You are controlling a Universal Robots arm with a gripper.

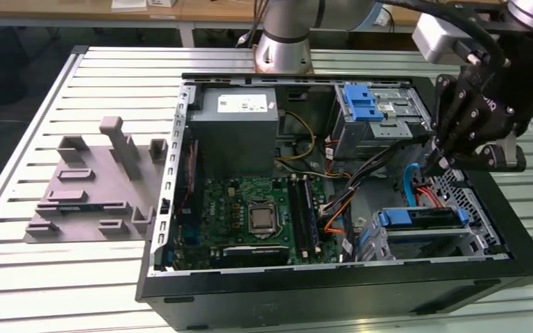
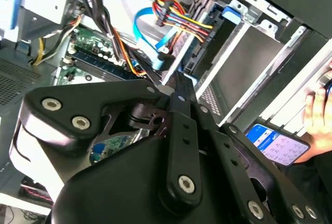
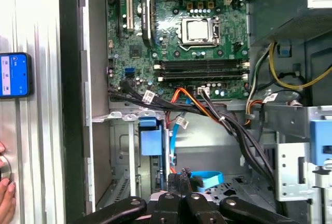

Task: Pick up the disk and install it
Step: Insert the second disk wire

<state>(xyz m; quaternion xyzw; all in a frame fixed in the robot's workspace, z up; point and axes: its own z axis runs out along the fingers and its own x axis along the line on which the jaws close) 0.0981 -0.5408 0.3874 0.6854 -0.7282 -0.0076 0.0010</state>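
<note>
Hovering gripper (image 1: 444,161) just above the bay-seated disk (image 1: 421,217).

The gripper (image 1: 444,161) hangs over the open case (image 1: 341,281) by its far wall on the exterior view's right, and bundled cables (image 1: 377,163) crowd the gap just beside it, running from the motherboard (image 1: 248,215) toward the drive bays. In the first wrist view a blue ribbon cable (image 3: 205,176) and black cable bundle (image 3: 244,136) cross the bay floor near the fingertips, with a blue latch (image 3: 150,140) beside. The grey power supply (image 1: 234,128) and metal cage (image 1: 382,114) wall off the far end, while the ribbed table (image 1: 26,125) outside stays open around the grey fixture (image 1: 95,184)
</note>
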